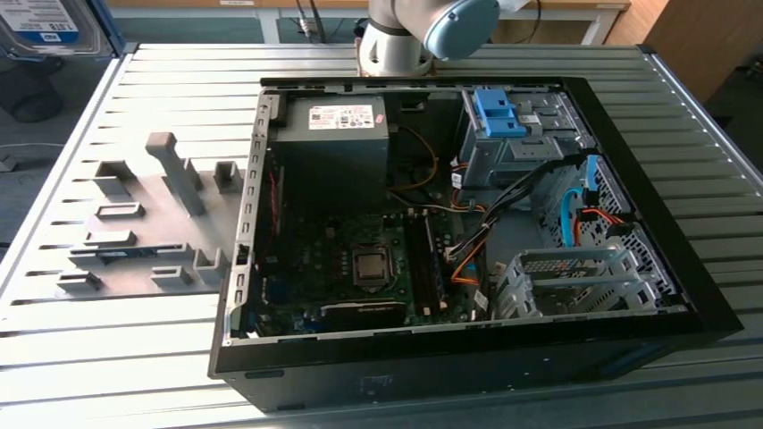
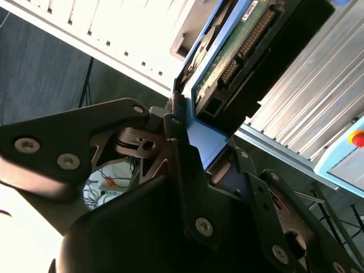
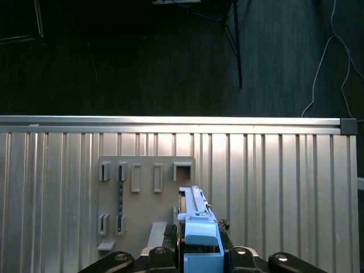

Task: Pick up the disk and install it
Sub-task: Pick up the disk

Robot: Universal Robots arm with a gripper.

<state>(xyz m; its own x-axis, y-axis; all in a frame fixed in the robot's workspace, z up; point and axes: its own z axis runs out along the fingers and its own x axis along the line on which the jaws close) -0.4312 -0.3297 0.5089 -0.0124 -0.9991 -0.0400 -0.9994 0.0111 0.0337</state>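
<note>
Gripper (image 3: 197, 243): closed on the disk. Dark fingers (image 2: 177, 122) press on both of its sides, seen in both wrist views.
Grip point: at one end of the disk, on the blue plastic rail. The rest of the drive sticks out past the fingertips.
Disk (image 3: 192, 200): edge-on in the first wrist view. The second wrist view shows its green circuit-board face (image 2: 239, 51). In the exterior view its white-and-blue label (image 1: 48, 29) sits in the far corner, on the exterior view's left.
Disk position: lifted off the table, well apart from the computer case (image 1: 477, 349).
Below the disk: grey fixture plate (image 3: 147, 170) with slots, lying on the slatted metal table (image 3: 273, 182).
Count: one disk, one gripper, one fixture plate, one open computer case.
Inside the case: one dark-grey power supply (image 1: 334, 147) with a white sticker, one blue latch on a grey cage (image 1: 501, 116), one grey drive cage (image 1: 578, 281) with nothing in it.
Arm (image 1: 399, 40): rises from behind the case.
</note>
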